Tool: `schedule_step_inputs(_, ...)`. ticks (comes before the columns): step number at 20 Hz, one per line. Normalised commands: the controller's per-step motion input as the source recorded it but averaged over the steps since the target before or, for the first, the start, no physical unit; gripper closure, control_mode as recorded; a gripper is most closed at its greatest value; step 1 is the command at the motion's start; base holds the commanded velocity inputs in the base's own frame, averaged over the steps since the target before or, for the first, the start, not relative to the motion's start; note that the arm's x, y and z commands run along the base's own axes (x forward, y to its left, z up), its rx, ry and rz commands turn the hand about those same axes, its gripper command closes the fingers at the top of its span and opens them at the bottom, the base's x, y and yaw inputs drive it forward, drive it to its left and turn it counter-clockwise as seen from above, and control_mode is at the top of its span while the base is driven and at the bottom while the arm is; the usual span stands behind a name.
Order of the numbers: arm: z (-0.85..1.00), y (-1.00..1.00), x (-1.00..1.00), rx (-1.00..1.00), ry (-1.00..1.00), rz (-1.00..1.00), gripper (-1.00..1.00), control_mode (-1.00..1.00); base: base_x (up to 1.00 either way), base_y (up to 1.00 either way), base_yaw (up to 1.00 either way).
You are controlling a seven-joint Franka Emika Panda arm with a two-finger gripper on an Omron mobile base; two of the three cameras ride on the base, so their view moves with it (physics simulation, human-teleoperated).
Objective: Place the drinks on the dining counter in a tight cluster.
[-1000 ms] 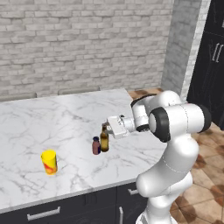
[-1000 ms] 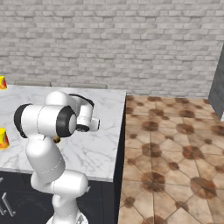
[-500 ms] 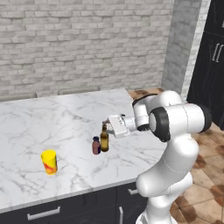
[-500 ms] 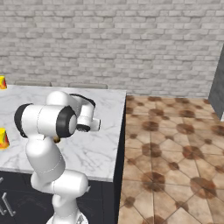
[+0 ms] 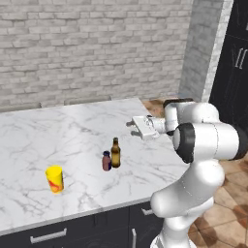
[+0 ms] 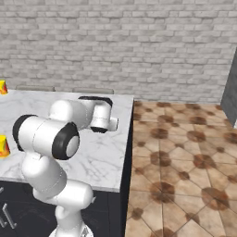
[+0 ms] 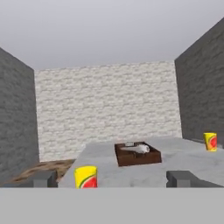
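Since a second ago, the tool [image 5: 131, 123] is sitting higher and further right, well apart from the brown glass bottle [image 5: 115, 152] it was right over, and its jaws are spread wide with nothing between them. From the left base view I am seeing the brown bottle standing upright on the desk [image 5: 58, 131], with the short maroon container [image 5: 106, 161] just beside it on its left, the two close enough that I cannot tell whether they are touching. A yellow cup with a red mark [image 5: 54, 178] is standing well apart from them, nearer the front edge.

From the right base view I am getting the arm's own bulk blocking the pair of drinks; two yellow cups are peeking in at the left edge, one near [image 6: 3, 146] and one far [image 6: 3, 87].

Through the hand view I am looking level along the marble: a yellow cup [image 7: 85, 177] close by, another [image 7: 210, 141] far right, and a brown tray [image 7: 137, 153] holding something pale between them, brick wall behind.
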Motion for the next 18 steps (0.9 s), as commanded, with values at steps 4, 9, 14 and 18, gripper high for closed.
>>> schedule_step_inputs(4, 0.73, -0.58, -0.09, -0.06, 0.06, 0.00, -1.00, -1.00, 0.00, 0.00, 0.00)
schedule_step_inputs(9, 0.70, -0.22, -0.12, -0.23, 0.05, -0.05, -1.00, -1.00, 0.00, 0.00, 0.00)
schedule_step_inputs(14, 0.50, -0.07, -0.10, -0.32, 0.08, -0.12, -1.00, -1.00, 0.00, 0.00, 0.00)
schedule_step_inputs(18, 0.07, -0.11, -0.15, -0.35, 0.04, -0.17, -1.00, -1.00, 0.00, 0.00, 0.00)
